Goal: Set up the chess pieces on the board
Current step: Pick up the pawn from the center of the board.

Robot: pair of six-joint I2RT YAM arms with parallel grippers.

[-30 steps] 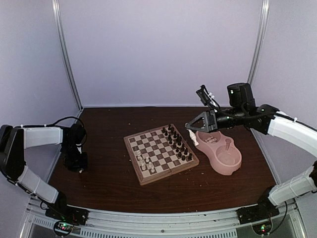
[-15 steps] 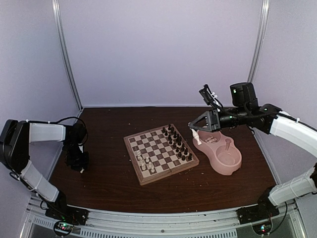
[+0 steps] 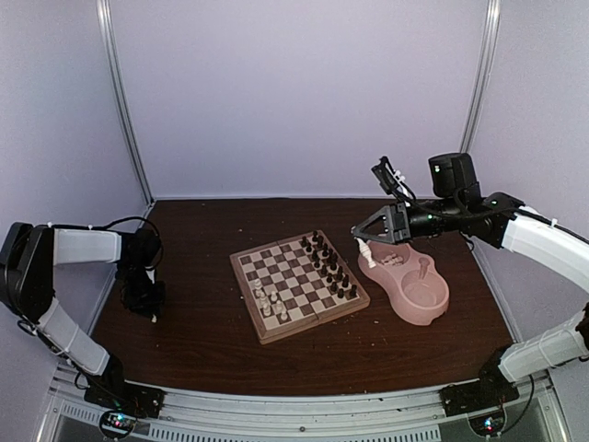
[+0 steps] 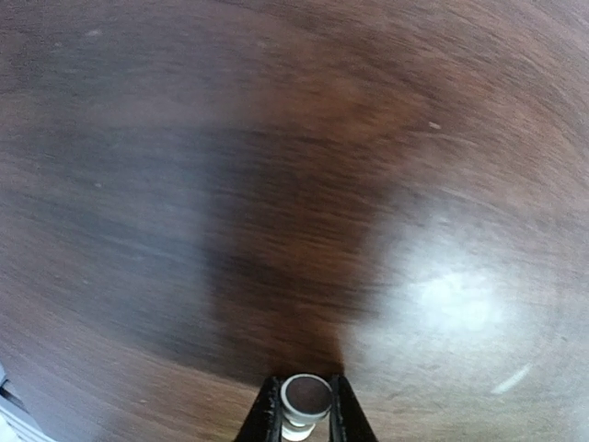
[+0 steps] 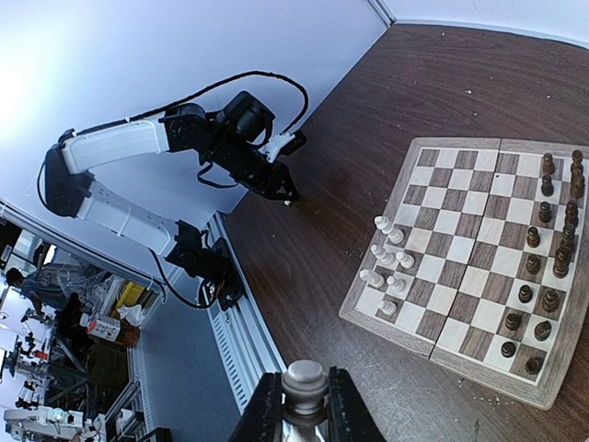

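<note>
The left gripper (image 4: 304, 385) is shown clamped on a cream piece (image 4: 306, 398) low over the table (image 4: 276, 184), well left of the board (image 3: 299, 284). A second cream piece (image 5: 304, 379) is gripped by the right gripper (image 5: 303, 396) between the board's far right edge and the pink bowl (image 3: 433, 313).

Both my left arm (image 3: 85, 247) and right arm (image 3: 541, 238): white shells, black joints. Black cable (image 3: 124, 221) loops over the left one. Right gripper (image 5: 304, 405): slim black fingers (image 5: 265, 416).

Right hand (image 5: 304, 394) grips white piece (image 5: 304, 376); board (image 5: 460, 276) beyond.
</note>
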